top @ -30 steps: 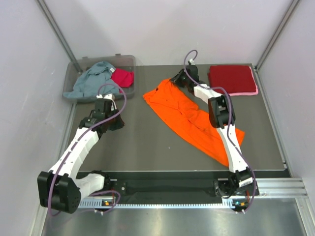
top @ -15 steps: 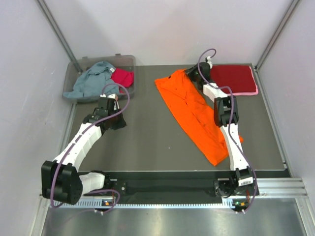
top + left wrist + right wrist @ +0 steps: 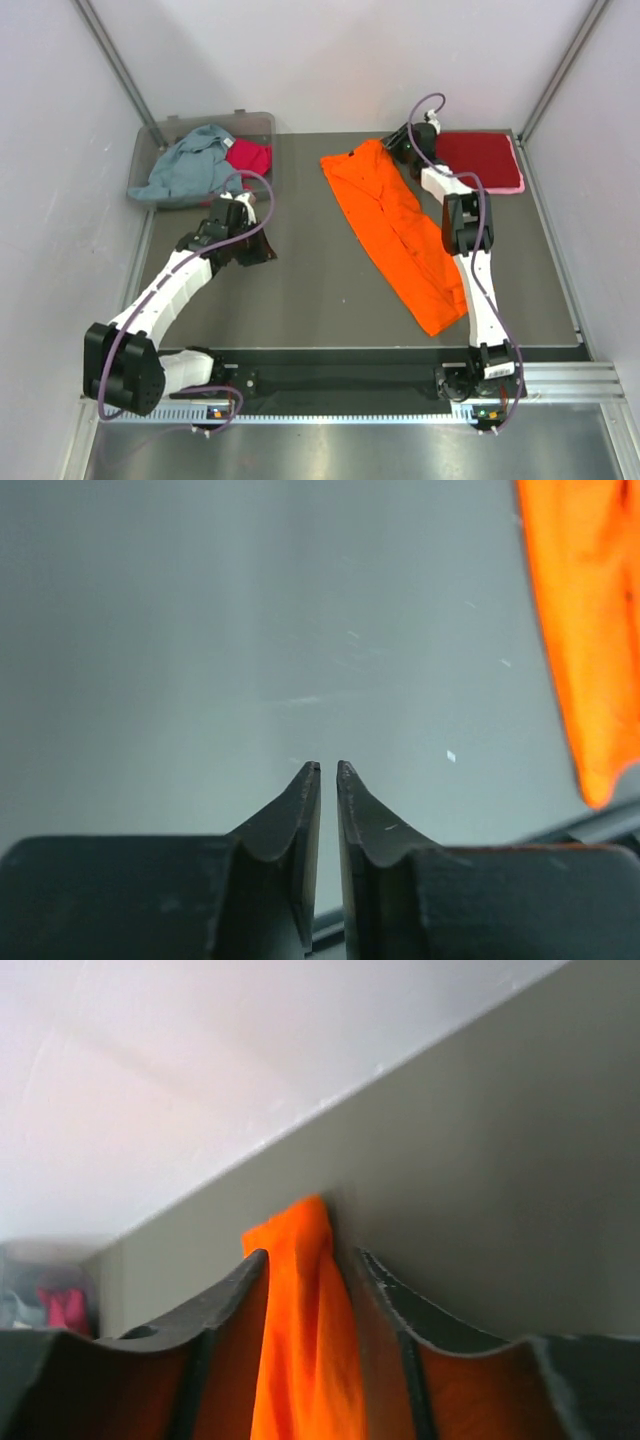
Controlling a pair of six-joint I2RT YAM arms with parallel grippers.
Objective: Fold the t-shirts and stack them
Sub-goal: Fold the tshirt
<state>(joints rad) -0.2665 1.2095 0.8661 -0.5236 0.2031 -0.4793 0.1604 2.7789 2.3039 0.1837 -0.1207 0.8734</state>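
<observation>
Here, orange t-shirt (image 3: 300,1350) released from right jaws, left jaws closed above table (image 3: 200,630)

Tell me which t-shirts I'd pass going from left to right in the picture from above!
grey-blue t-shirt → magenta t-shirt → orange t-shirt → dark red t-shirt

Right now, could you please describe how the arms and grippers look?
Both the left arm and right arm have white link shells, black joints and a looping purple cable. The left gripper and right gripper have black fingers tapering to curved tips.
</observation>
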